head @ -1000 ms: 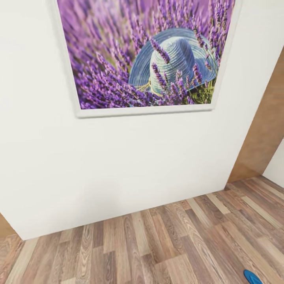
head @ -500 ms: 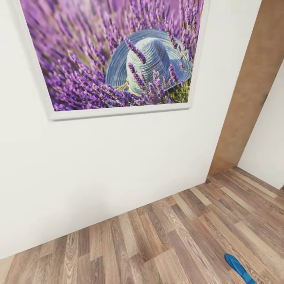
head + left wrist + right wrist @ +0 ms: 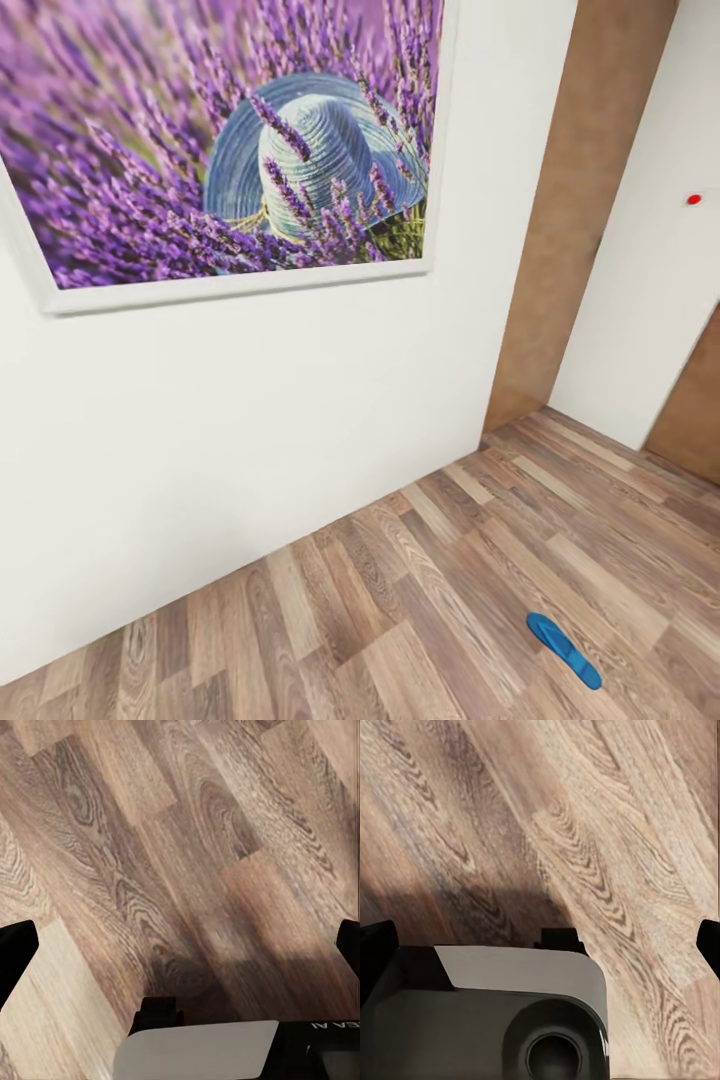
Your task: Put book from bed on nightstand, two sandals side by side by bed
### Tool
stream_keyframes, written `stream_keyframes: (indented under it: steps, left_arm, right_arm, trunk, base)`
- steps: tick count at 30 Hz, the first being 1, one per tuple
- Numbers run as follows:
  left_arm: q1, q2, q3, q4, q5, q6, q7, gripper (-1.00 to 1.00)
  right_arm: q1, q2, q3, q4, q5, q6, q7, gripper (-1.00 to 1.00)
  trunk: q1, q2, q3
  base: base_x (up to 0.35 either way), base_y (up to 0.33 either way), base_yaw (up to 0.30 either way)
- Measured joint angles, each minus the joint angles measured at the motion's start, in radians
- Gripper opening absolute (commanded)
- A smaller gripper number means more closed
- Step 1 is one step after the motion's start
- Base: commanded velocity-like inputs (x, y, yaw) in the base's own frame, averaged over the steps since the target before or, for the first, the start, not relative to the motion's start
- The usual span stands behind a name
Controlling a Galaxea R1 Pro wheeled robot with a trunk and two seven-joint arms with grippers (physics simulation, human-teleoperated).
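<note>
At about ten o'clock in the head view hangs a framed lavender picture (image 3: 215, 150) on the white wall (image 3: 250, 430); the wood-plank floor (image 3: 420, 600) runs below, and one blue sandal (image 3: 564, 650) lies on it at about five o'clock, alone and unheld. Both wrist views look down on bare planks: the left pincer (image 3: 180, 945) and right pincer (image 3: 540, 937) stand spread wide, holding nothing. Judging by this, nothing looks placed yet; book and both sandals apparently remain to do.

We see the lavender picture (image 3: 215, 150) cut off by the head view's top and left edges. The blue sandal (image 3: 564, 650) is too small for us to make out straps. Each wrist view cuts our gripper fingers (image 3: 15, 952) (image 3: 375, 952) down to dark slivers.
</note>
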Motion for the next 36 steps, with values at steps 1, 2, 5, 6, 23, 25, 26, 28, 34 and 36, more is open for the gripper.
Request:
stream_keyframes:
  steps: [1, 2, 5, 6, 23, 25, 26, 28, 34, 36]
  left_arm:
    - [0.000, 0.000, 0.000, 0.000, 0.000, 0.000, 0.000, 1.00]
    - [0.000, 0.000, 0.000, 0.000, 0.000, 0.000, 0.000, 1.00]
    - [0.000, 0.000, 0.000, 0.000, 0.000, 0.000, 0.000, 1.00]
    - [0.000, 0.000, 0.000, 0.000, 0.000, 0.000, 0.000, 1.00]
    - [0.000, 0.000, 0.000, 0.000, 0.000, 0.000, 0.000, 1.00]
    - [0.001, 0.000, 0.000, 0.000, 0.000, 0.000, 0.000, 1.00]
    - [0.000, 0.000, 0.000, 0.000, 0.000, 0.000, 0.000, 1.00]
    - [0.001, 0.000, 0.000, 0.000, 0.000, 0.000, 0.000, 1.00]
    - [0.000, 0.000, 0.000, 0.000, 0.000, 0.000, 0.000, 1.00]
    - [0.001, 0.000, 0.000, 0.000, 0.000, 0.000, 0.000, 1.00]
  right_arm:
    - [0.000, 0.000, 0.000, 0.000, 0.000, 0.000, 0.000, 1.00]
    - [0.000, 0.000, 0.000, 0.000, 0.000, 0.000, 0.000, 1.00]
    - [0.000, -0.001, 0.000, 0.000, 0.000, 0.000, 0.000, 1.00]
    - [0.000, -0.001, 0.000, 0.000, 0.000, 0.000, 0.000, 1.00]
    - [0.000, 0.000, 0.000, 0.000, 0.000, 0.000, 0.000, 1.00]
    - [0.000, -0.001, 0.000, 0.000, 0.000, 0.000, 0.000, 1.00]
    - [0.000, -0.001, 0.000, 0.000, 0.000, 0.000, 0.000, 1.00]
    - [0.000, -0.001, 0.000, 0.000, 0.000, 0.000, 0.000, 1.00]
    - [0.000, 0.000, 0.000, 0.000, 0.000, 0.000, 0.000, 1.00]
    - [0.000, 0.000, 0.000, 0.000, 0.000, 0.000, 0.000, 1.00]
  trunk:
    - [0.000, 0.000, 0.000]
    - [0.000, 0.000, 0.000]
    - [0.000, 0.000, 0.000]
    - [0.000, 0.000, 0.000]
    - [0.000, 0.000, 0.000]
    - [0.000, 0.000, 0.000]
    - [0.000, 0.000, 0.000]
    - [0.000, 0.000, 0.000]
    - [0.000, 0.000, 0.000]
    - [0.000, 0.000, 0.000]
  base:
    - [0.000, 0.000, -0.282]
    - [0.000, 0.000, -0.282]
    - [0.000, 0.000, -0.282]
    - [0.000, 0.000, -0.282]
    - [0.000, 0.000, -0.282]
    - [0.000, 0.000, -0.282]
    - [0.000, 0.000, -0.282]
    - [0.000, 0.000, -0.282]
    - [0.000, 0.000, -0.282]
    - [0.000, 0.000, -0.282]
